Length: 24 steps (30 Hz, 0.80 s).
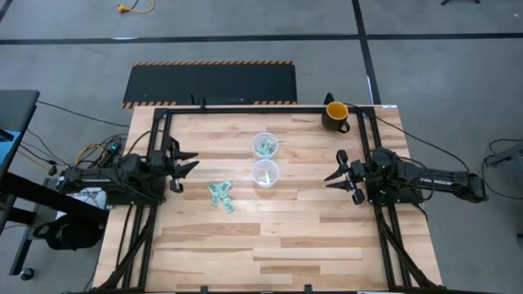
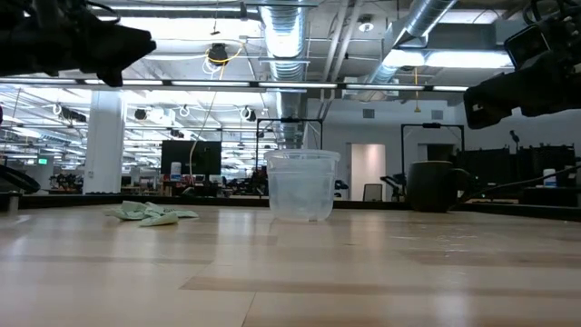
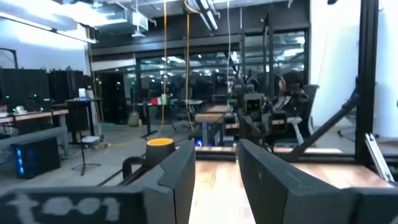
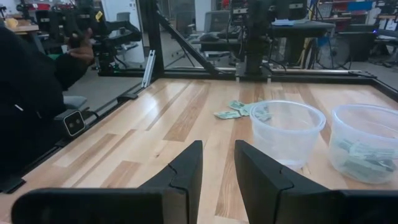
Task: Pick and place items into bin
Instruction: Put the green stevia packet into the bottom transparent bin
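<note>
Both end effectors, left (image 1: 186, 166) and right (image 1: 337, 176), hover part-open and empty; packets (image 1: 221, 196) lie between.

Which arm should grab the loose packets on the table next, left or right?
Left. The packets lie just off the left gripper, which is open. The right gripper, also open, sits across the table with the two cups between it and them.

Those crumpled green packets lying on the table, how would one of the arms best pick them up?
From straight above, probably. The packets lie low and flat on the table, so a level approach finds no side to pinch. Closing on a raised crease at the pile's edge looks best. The left tool, open, is nearer; the right tool waits across the table.
</note>
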Each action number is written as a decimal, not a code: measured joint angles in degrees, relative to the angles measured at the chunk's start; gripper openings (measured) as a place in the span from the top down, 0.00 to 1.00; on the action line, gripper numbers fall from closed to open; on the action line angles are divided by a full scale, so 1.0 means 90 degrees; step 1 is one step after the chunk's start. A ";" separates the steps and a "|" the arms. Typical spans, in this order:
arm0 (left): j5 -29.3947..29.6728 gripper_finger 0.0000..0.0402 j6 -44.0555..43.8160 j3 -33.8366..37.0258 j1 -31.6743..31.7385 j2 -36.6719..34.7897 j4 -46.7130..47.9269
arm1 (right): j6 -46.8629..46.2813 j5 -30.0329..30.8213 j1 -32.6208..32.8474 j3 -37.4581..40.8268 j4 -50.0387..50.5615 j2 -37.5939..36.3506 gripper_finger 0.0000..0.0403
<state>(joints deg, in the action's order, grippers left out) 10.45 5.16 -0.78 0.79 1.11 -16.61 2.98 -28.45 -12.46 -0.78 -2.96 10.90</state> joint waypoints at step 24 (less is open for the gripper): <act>-0.0399 0.60 -0.1005 -0.1643 -0.0128 0.4713 0.0491 | 0.0000 0.0002 -0.0002 0.0000 0.0000 0.0000 0.78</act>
<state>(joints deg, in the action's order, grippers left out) 6.86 -3.88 -15.56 -0.36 43.53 -12.19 2.98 -28.43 -12.47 -0.78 -2.96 10.90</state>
